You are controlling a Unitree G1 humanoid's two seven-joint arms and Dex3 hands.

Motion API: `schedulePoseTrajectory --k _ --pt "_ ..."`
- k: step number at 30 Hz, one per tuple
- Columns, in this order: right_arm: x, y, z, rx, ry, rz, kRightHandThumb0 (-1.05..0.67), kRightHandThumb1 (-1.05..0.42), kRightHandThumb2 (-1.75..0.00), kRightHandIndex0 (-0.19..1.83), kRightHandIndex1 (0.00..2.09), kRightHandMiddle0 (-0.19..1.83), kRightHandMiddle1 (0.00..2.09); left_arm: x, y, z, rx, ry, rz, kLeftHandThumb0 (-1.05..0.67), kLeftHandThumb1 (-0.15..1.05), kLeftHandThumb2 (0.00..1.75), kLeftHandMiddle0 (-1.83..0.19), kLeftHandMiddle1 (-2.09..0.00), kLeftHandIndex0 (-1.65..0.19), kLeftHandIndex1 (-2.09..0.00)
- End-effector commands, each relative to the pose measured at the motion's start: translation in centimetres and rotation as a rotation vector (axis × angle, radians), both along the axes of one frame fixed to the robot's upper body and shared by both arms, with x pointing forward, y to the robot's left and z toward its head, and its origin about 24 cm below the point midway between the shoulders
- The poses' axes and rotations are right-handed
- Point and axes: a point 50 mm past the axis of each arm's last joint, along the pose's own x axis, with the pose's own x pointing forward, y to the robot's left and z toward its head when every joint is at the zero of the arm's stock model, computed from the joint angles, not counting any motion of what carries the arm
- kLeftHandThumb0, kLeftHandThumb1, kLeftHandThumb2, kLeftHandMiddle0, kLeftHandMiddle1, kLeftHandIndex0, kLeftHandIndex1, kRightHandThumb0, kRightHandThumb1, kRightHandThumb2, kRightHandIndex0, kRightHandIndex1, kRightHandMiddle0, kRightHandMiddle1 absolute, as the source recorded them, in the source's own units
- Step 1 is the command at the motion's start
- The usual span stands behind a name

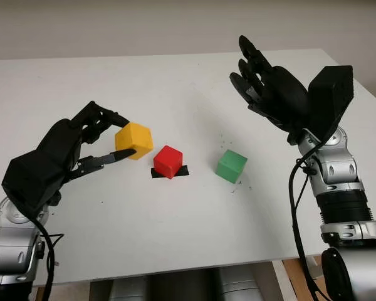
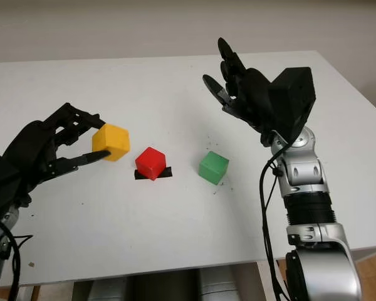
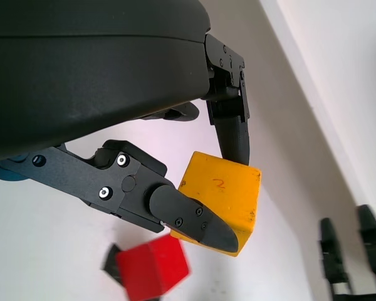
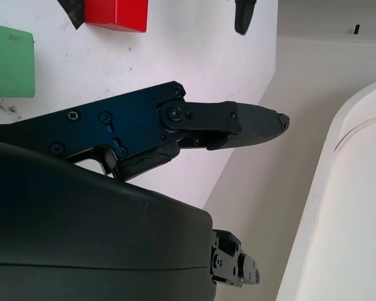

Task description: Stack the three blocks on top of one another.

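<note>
White desk (image 1: 175,226) against a pale wall, three blocks total: one yellow, one red, one green. Left hand (image 1: 103,141) grips the yellow block (image 1: 134,141), fingers (image 3: 194,219) pinching it from opposite sides; block is lifted off the desk, just to the left of the red block (image 1: 168,161) and not touching it. A small red mark reading like "2" sits on one yellow face in the left wrist view; no other writing legible. Red block sits on a piece of black tape (image 1: 183,171) near desk centre. Green block (image 1: 230,165) rests on the desk just right of the red one, a clear gap between them, with a few dark specks on the surface around it. Right hand (image 1: 263,81) is open, raised above the desk behind and right of the green block, holding nothing. Wide bare desk in front of the blocks up to the near edge; far edge and right edge are well apart from all three.
</note>
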Motion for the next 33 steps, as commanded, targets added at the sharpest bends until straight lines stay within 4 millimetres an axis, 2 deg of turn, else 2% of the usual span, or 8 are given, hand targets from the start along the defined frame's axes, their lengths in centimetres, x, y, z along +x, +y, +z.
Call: schedulePoseTrajectory --k 1,14,24,33 --pt "-0.2 0.2 0.1 0.002 -0.008 0.006 -0.63 -1.05 -0.41 -0.19 0.00 -0.19 0.02 0.6 -0.7 0.0 -0.034 -0.010 -0.006 -0.39 1.03 0.06 -0.31 -0.06 -0.27 -1.73" --pt "-0.3 0.2 0.0 0.009 -0.009 -0.003 -0.63 -1.05 -0.41 -0.19 0.00 -0.19 0.02 2.3 -3.8 -2.5 -0.201 0.083 -0.028 -0.41 1.04 0.06 -0.31 -0.06 -0.34 -1.72" --pt "-0.3 0.0 0.1 -0.001 -0.012 -0.003 -0.63 -1.05 -0.42 -0.19 0.00 -0.19 0.02 2.4 -4.9 -4.1 -0.233 0.146 -0.054 -0.39 1.05 0.07 -0.28 -0.05 -0.24 -1.76" --pt "-0.3 -0.1 0.2 -0.005 -0.013 -0.001 -0.64 -1.05 -0.41 -0.19 0.00 -0.19 0.01 2.6 -5.6 -4.9 -0.231 0.172 -0.064 -0.40 1.05 0.08 -0.27 -0.04 -0.23 -1.81"
